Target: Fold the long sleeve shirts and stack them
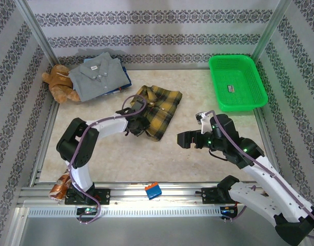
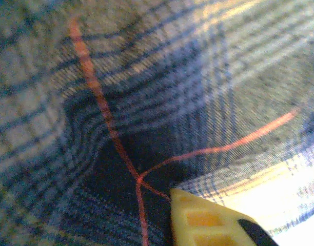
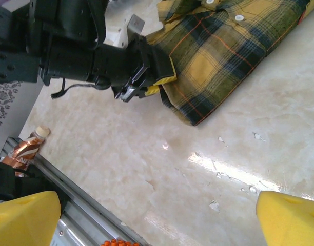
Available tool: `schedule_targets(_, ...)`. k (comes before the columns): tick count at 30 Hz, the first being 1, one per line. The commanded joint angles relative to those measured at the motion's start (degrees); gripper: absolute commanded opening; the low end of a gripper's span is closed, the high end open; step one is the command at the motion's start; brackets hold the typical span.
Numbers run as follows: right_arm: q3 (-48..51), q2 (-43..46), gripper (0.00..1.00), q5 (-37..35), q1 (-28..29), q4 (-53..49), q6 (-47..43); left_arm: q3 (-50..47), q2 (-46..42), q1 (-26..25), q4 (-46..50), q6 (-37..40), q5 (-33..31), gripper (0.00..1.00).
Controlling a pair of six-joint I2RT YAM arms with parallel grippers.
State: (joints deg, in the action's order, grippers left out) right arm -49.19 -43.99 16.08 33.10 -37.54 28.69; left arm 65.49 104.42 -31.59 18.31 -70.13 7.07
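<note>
While the left gripper [image 3: 161,86] pinches the plaid shirt [image 1: 159,110] by its edge, it should lift slowly; the right gripper [image 1: 183,139] hangs spread wide.

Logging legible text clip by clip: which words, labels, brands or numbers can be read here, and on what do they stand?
No text can be read here.
Sticker on the floor of the green basket: dark print, too small to read.
Neck tag on the grey shirt: too small to read.
Brown wrapper on the bottle at the near left table edge: blurred, nothing legible.
</note>
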Motion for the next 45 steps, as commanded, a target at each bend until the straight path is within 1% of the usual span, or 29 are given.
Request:
schedule_targets(1, 0.59, 1.76, 0.98, 1.23, -0.49, 0.81, 0.83, 7.10, 0.11, 0.79, 10.26, 12.01, -3.03, 0.14)
schedule_targets(5, 0.65, 3.50, 0.98, 0.85, -0.85, 0.89, -0.02, 13.92, -1.91, 2.33, 19.94, 22.18, -6.97, 0.09)
schedule_targets(7, 0.93, 4.14, 0.98, 0.71, -1.30, 1.03, -0.37, 17.31, -2.76, 3.26, 23.15, 28.16, -7.56, 0.00)
schedule_targets(10, 1.02, 3.96, 0.98, 1.39, -2.04, 1.06, -0.69, 23.59, -2.41, 3.64, 26.56, 38.61, -7.39, 0.00)
schedule_targets(13, 0.57, 3.09, 0.98, 1.82, -2.77, 1.08, -0.95, 33.21, 0.91, 3.73, 34.54, 48.58, -8.78, 0.00)
schedule_targets(16, -0.24, 1.87, 0.98, 2.03, -3.33, 1.17, -1.42, 41.60, 3.45, 3.96, 40.02, 55.71, -11.53, 0.00)
schedule_targets(19, -1.27, 0.82, 0.98, 2.05, -3.94, 1.07, -1.95, 49.10, 5.25, 5.00, 43.34, 60.25, -13.46, 0.00)
schedule_targets(23, -2.20, 0.00, 0.98, 2.10, -4.92, 1.06, -1.64, 58.39, 7.33, 6.22, 46.21, 64.83, -15.76, 0.00)
schedule_targets(26, -2.75, -0.73, 0.98, 2.38, -5.45, 1.30, -1.03, 67.07, 10.02, 6.78, 48.74, 68.37, -16.82, 0.00)
schedule_targets(30, -2.83, -1.18, 0.98, 2.03, -5.74, 1.86, -0.50, 79.40, 14.81, 8.30, 52.18, 71.53, -15.34, 0.00)
schedule_targets(33, -3.02, -1.61, 0.98, 2.02, -5.79, 1.69, -0.39, 85.73, 17.03, 9.74, 53.14, 72.49, -14.10, 0.00)
schedule_targets(36, -2.94, -1.63, 0.98, 1.81, -5.86, 1.81, -0.24, 88.03, 17.37, 11.68, 51.92, 71.29, -11.93, 0.00)
schedule_targets(45, -2.60, -3.18, 0.98, 1.15, -5.94, 3.10, -0.19, 89.52, 16.69, 16.91, 45.52, 70.13, -9.87, 0.00)
